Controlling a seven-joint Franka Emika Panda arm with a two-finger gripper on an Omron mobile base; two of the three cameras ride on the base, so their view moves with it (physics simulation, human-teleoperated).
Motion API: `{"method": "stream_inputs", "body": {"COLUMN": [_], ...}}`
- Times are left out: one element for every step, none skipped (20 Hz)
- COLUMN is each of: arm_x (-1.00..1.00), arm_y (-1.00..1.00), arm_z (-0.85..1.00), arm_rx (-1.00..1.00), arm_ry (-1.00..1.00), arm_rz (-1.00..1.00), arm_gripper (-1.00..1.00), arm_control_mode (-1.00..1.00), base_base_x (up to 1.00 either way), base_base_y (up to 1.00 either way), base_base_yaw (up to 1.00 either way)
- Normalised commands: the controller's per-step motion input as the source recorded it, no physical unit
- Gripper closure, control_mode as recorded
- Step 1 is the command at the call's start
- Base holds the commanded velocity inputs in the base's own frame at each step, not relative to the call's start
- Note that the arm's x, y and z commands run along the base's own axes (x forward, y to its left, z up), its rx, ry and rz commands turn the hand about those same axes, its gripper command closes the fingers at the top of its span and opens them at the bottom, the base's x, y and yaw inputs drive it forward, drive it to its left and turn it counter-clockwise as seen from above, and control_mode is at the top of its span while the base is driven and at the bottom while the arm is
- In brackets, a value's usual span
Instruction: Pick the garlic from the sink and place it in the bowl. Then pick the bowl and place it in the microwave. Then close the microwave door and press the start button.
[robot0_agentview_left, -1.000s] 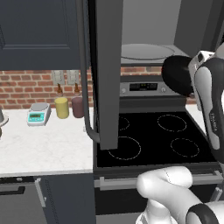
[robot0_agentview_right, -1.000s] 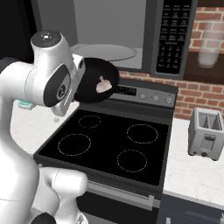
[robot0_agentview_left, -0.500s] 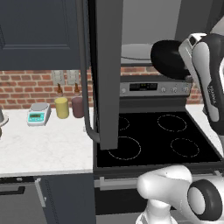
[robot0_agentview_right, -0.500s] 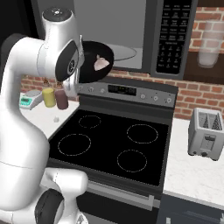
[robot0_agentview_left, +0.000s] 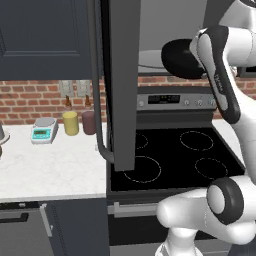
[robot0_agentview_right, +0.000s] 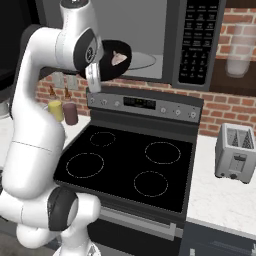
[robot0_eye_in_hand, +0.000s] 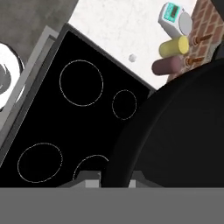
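Note:
The black bowl (robot0_agentview_right: 112, 60) hangs in the air at the front of the open microwave (robot0_agentview_right: 150, 30), level with its glass turntable (robot0_agentview_right: 145, 61). The pale garlic (robot0_agentview_right: 119, 57) lies inside the bowl. My gripper (robot0_eye_in_hand: 114, 179) is shut on the bowl's rim, and the bowl's dark inside (robot0_eye_in_hand: 175, 131) shows above the stove in the hand view. The microwave door (robot0_agentview_left: 122, 85) stands swung wide open to the left, its bar handle (robot0_agentview_left: 97, 100) toward the counter. The button panel (robot0_agentview_right: 197, 40) is right of the cavity. The sink is out of view.
A black cooktop (robot0_agentview_right: 125, 160) lies straight below the bowl. A toaster (robot0_agentview_right: 235, 152) stands on the right counter. On the left counter (robot0_agentview_left: 50, 165) are a kitchen scale (robot0_agentview_left: 42, 130), a yellow cup (robot0_agentview_left: 70, 122) and a maroon cup (robot0_agentview_left: 89, 121).
The arm has lifted the bowl with the garlic upward and toward the microwave opening. The door has not moved.

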Motion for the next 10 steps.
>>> {"method": "stream_inputs", "body": {"arm_x": [0.72,0.70,0.71,0.68,0.58,0.63,0.51,0.51,0.47,0.47], "arm_y": [0.00,0.00,0.00,0.00,0.00,0.00,0.00,0.00,0.00,0.00], "arm_z": [0.00,0.00,0.00,0.00,0.00,0.04,0.13,0.01,0.00,0.00], "arm_rx": [-0.09,-0.07,-0.06,-0.07,-0.08,-0.06,-0.07,-0.06,-0.07,-0.07], "arm_ry": [0.00,0.00,-0.02,-0.05,-0.08,-0.07,-0.11,-0.10,-0.09,-0.10], "arm_rz": [0.00,0.00,0.00,0.00,0.00,0.00,0.00,0.00,0.00,0.00], "arm_gripper": [1.00,1.00,1.00,1.00,1.00,1.00,1.00,1.00,1.00,1.00], "arm_control_mode": [-1.00,-1.00,-1.00,-1.00,-1.00,-1.00,-1.00,-1.00,-1.00,-1.00], "base_base_x": [0.00,0.00,0.00,0.00,0.00,0.00,0.00,0.00,0.00,0.00], "base_base_y": [0.00,0.00,0.00,0.00,0.00,0.00,0.00,0.00,0.00,0.00], "base_base_yaw": [0.00,0.00,0.00,0.00,0.00,0.00,0.00,0.00,0.00,0.00]}}
